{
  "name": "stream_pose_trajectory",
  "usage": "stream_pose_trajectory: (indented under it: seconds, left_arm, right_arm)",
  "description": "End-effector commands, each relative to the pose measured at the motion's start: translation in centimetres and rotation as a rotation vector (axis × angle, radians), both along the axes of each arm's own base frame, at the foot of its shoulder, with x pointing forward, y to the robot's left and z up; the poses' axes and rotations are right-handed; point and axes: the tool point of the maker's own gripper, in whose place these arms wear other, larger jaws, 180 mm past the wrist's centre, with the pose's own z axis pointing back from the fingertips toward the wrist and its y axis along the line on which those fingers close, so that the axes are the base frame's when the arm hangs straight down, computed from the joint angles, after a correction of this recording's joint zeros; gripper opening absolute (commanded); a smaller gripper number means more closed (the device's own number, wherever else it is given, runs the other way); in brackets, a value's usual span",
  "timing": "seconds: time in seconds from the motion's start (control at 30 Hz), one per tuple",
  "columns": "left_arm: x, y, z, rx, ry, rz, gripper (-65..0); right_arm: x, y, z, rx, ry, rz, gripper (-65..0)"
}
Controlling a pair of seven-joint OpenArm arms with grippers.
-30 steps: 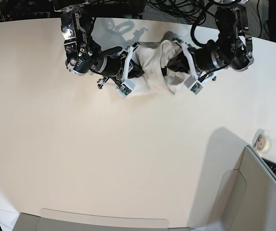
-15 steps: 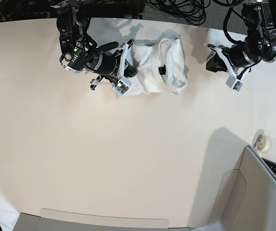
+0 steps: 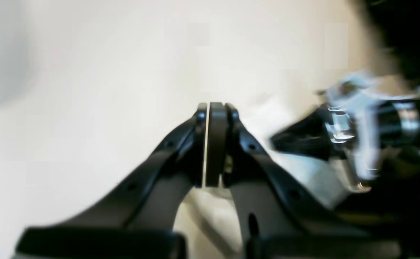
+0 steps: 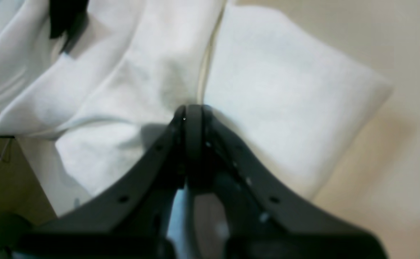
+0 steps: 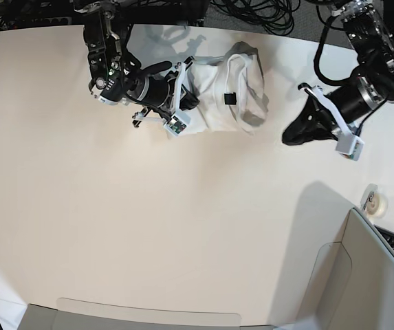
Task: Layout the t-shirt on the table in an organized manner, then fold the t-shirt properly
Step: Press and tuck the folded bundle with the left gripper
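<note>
Across the left wrist view, we see the left gripper [image 3: 215, 144] at centre frame, its black fingers [image 3: 170, 154] pressed together with nothing between them, above bare table [image 3: 87, 72]. To the right of the frame the other arm shows as a blur of black and silver, with a patch of white cloth under it.

Centred low in the right wrist view, we see the right gripper [image 4: 192, 122] clenched, its tips meeting right at a seam of the t-shirt [image 4: 278, 93]; we cannot tell whether cloth is caught between them. The shirt fills the upper half of the frame in rumpled white folds, with a small black tag [image 4: 66, 18] at the upper left and table [image 4: 393, 36] to the right.

From the base view, we see the t-shirt [image 5: 217, 103] bunched in a heap near the top centre of the table [image 5: 183, 227]. The right gripper [image 5: 190, 100] sits at the heap's left edge. The left gripper [image 5: 291, 135] hangs to the right of the shirt, apart from it. A small round roll of tape [image 5: 374, 203] lies near the right edge of the frame, beside a grey-beige panel [image 5: 362, 275].
</note>
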Motion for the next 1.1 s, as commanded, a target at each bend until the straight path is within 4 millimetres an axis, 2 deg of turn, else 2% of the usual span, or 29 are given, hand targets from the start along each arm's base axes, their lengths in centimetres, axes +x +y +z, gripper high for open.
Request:
stream_pose_trajectory:
  seconds: [0.0, 0.13, 0.3, 0.67, 0.77, 0.83, 0.97, 1.07]
  left_arm:
    - [0.0, -0.9, 0.5, -0.022, -0.018, -0.024, -65.0]
    - [-0.4, -3.6, -0.3, -0.08, 0.016, -0.081, -65.0]
    - [-1.0, -5.2, -2.3, -0.118, 0.095, -0.132, -65.0]
    - [-2.9, -9.2, -3.1, -0.148, 0.144, -0.265, -65.0]
    - [-3.2, -9.8, -3.5, -0.144, 0.158, -0.284, -65.0]
    - [-3.4, -9.8, -5.0, -0.104, 0.197, -0.283, -65.0]
    - [-4.2, -8.8, -9.7, 0.008, 0.333, -0.267, -65.0]
    - [-3.7, -7.8, -11.3, 0.07, 0.351, -0.227, -65.0]
  right_arm:
    - [0.4, 0.4, 0.7, 0.026, -0.019, -0.001, -65.0]
    - [0.3, 0.4, 0.6, 0.026, -0.016, -0.001, -65.0]
    - [0.2, 0.5, 0.5, 0.029, -0.013, -0.002, -65.0]
    - [-0.2, 0.5, 0.3, 0.03, -0.003, -0.002, -65.0]
    - [-0.2, 0.5, 0.3, 0.03, -0.003, -0.002, -65.0]
    - [-0.2, 0.6, 0.3, 0.031, -0.003, -0.002, -65.0]
    - [-0.2, 0.5, 0.3, 0.03, -0.003, -0.002, -65.0]
    - [-0.3, 0.5, 0.3, 0.028, -0.001, -0.002, -65.0]
